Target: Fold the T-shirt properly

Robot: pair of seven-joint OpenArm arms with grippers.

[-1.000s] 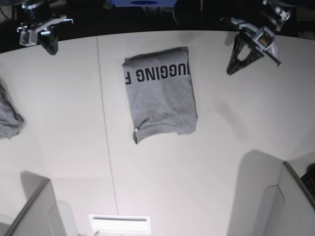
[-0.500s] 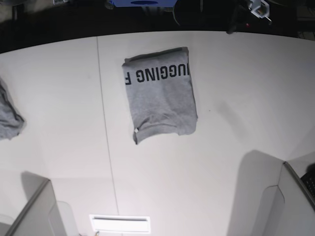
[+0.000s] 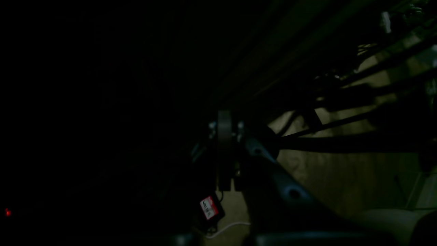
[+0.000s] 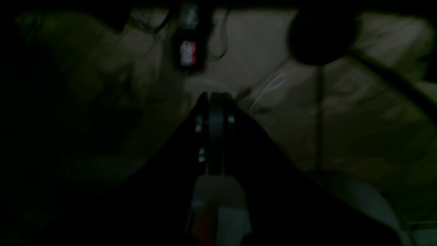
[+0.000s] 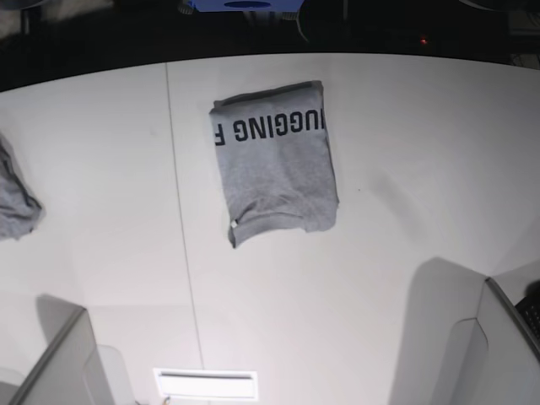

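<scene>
The T-shirt (image 5: 274, 164) lies folded into a compact, roughly rectangular packet on the upper middle of the bench (image 5: 405, 253). It is heather-grey, soft-looking knit cotton, with bold black block lettering running across the end nearest the far edge. The nearer end is less tidy: a rolled hem curls up and one corner sticks out to a point. A smaller crumpled lump of grey cloth (image 5: 15, 198) sits at the bench's edge on the picture's left, well apart from the shirt.

The bench is smooth, matte and off-white, with a thin seam (image 5: 181, 228) running front to back just beside the shirt. Its far edge curves against a dark background. Pale angled panels (image 5: 59, 363) stand at both near corners.

Neither arm shows in the base view. Both wrist views are very dark. The left end effector (image 3: 225, 153) and the right end effector (image 4: 215, 133) each appear as black fingers pressed together, clenched on nothing, over a dim floor with loose cables.
</scene>
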